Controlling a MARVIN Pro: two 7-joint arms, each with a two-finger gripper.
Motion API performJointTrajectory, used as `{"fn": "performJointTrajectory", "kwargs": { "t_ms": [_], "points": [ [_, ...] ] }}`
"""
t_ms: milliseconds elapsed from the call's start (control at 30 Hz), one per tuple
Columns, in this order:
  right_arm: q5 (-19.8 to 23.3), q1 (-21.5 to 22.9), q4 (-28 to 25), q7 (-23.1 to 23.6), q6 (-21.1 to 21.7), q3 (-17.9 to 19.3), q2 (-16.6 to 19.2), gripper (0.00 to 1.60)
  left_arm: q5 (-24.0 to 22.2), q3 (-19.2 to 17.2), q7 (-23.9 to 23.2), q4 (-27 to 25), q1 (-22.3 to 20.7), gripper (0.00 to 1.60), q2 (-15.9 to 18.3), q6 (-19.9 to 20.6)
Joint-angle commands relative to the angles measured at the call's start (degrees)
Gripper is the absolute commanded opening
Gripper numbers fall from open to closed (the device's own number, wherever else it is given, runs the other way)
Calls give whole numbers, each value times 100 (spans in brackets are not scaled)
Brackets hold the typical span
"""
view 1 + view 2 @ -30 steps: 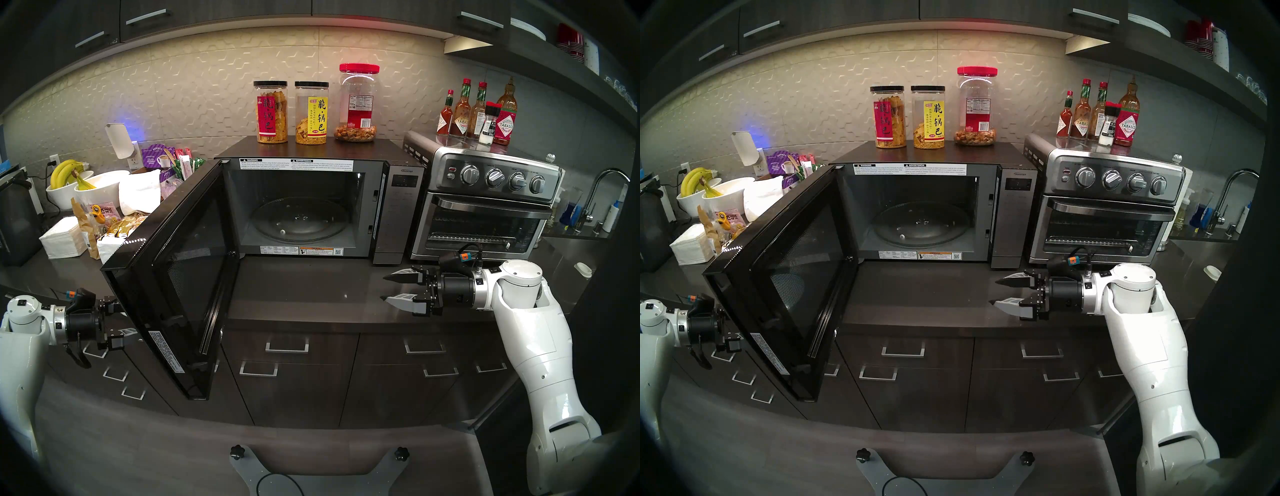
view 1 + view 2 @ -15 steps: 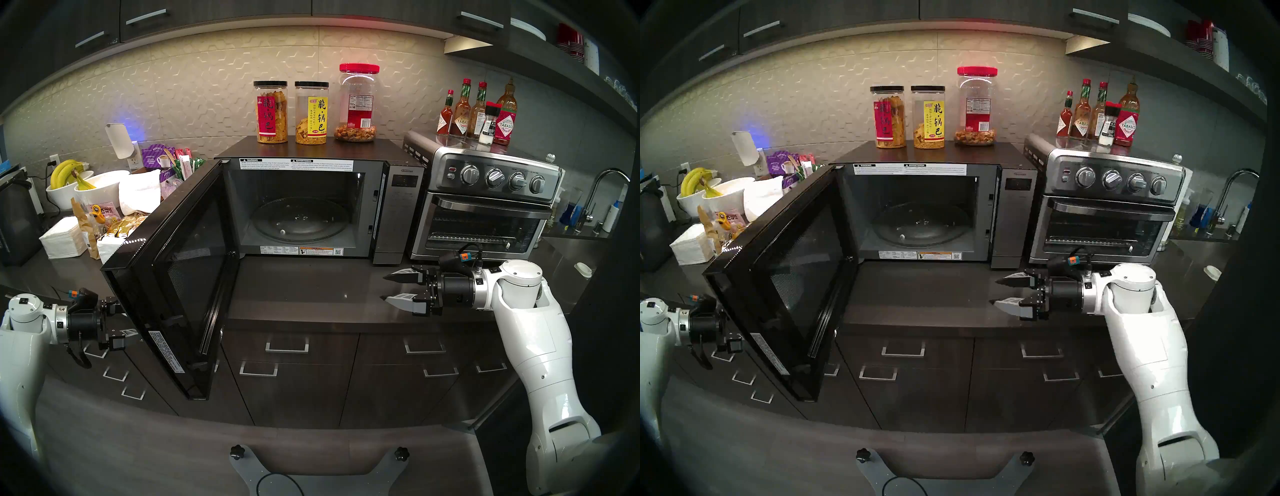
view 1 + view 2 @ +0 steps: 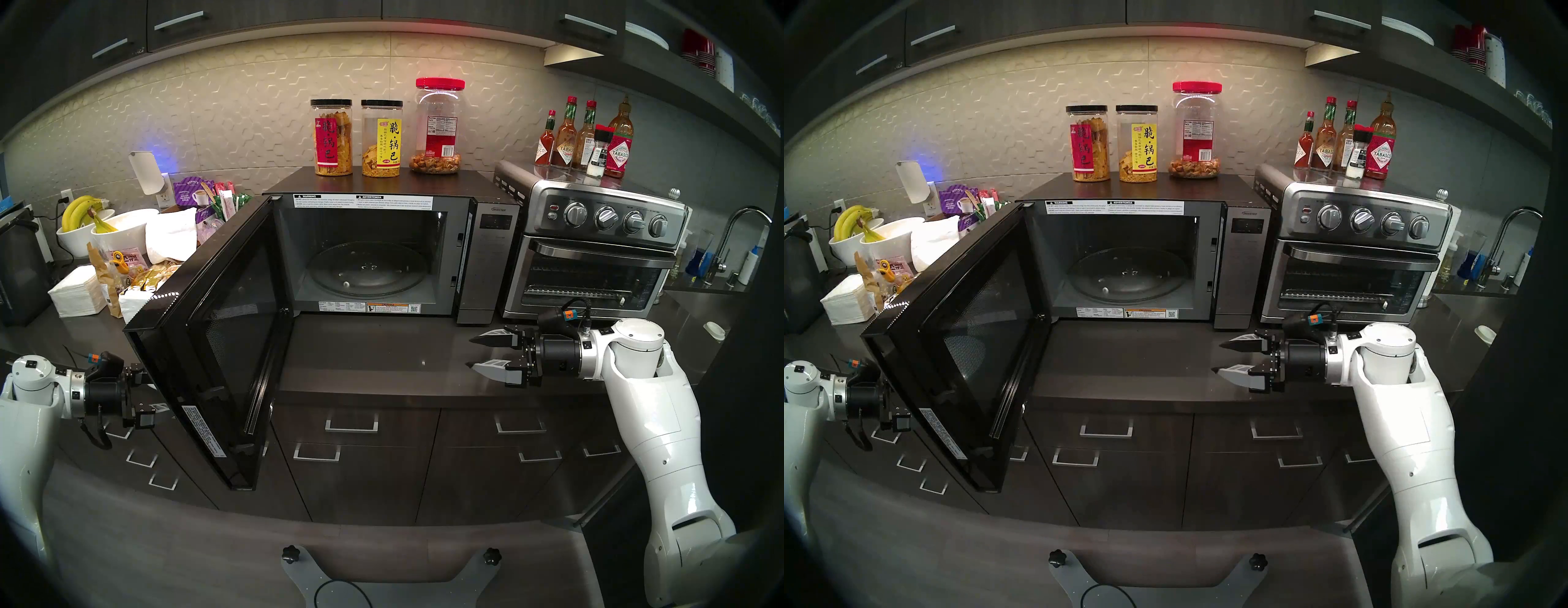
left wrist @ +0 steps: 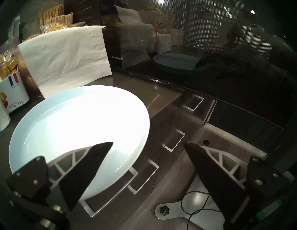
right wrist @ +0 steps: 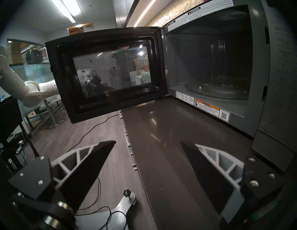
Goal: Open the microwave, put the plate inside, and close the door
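Where the door (image 3: 212, 339) swings wide, it hides the left claw's (image 4: 147, 143) tips.

Lots of kitchen clutter here. Steel toaster oven (image 3: 594, 250) with four knobs sits on the dark counter (image 3: 382, 356), and a bunch of hot sauce bottles (image 3: 585, 140) plus a white shaker stand on top of it. Three clear snack jars (image 3: 384, 136) line up in a row, one with a red lid. Over on the left are two white bowls with bananas (image 3: 82, 212), a stack of white napkins (image 3: 76, 291), snack packets and a purple pouch. Faucet (image 3: 738, 237) at far right, red cups up on the shelf. Drawers with silver handles run below.
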Motion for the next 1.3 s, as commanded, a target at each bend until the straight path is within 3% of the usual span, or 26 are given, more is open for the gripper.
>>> {"fn": "performJointTrajectory", "kwargs": {
  "t_ms": [0, 300, 433, 500, 533, 600, 900, 1100, 1200, 1233, 1267],
  "points": [
    [38, 88, -51, 47, 11, 18, 14, 160, 19, -22, 0, -117, -65, 160, 100, 55],
    [33, 89, -51, 50, 12, 21, 11, 160, 80, -45, -12, -147, -72, 160, 87, 65],
    [31, 89, -51, 52, 13, 22, 10, 160, 86, -59, -17, -157, -70, 131, 75, 79],
    [30, 89, -51, 52, 13, 23, 9, 160, 88, -66, -18, -161, -69, 109, 66, 81],
    [29, 89, -51, 53, 13, 23, 8, 160, 91, -68, -18, -163, -69, 85, 63, 82],
    [29, 89, -51, 53, 13, 24, 8, 160, 94, -70, -17, -167, -67, 72, 58, 85],
    [25, 89, -51, 56, 14, 26, 6, 160, 121, -55, -22, -145, -58, 60, 40, 54],
    [24, 89, -51, 57, 14, 27, 5, 160, 137, -36, -39, -150, -44, 73, 29, 6],
    [24, 89, -51, 57, 14, 27, 5, 160, 147, -34, -30, -179, -23, 53, 18, -1],
    [24, 89, -51, 57, 14, 27, 5, 160, 151, -36, -26, -188, -17, 35, 15, -3],
    [23, 89, -51, 57, 14, 27, 4, 160, 155, -38, -22, -195, -11, 0, 11, -8]
  ]
}}
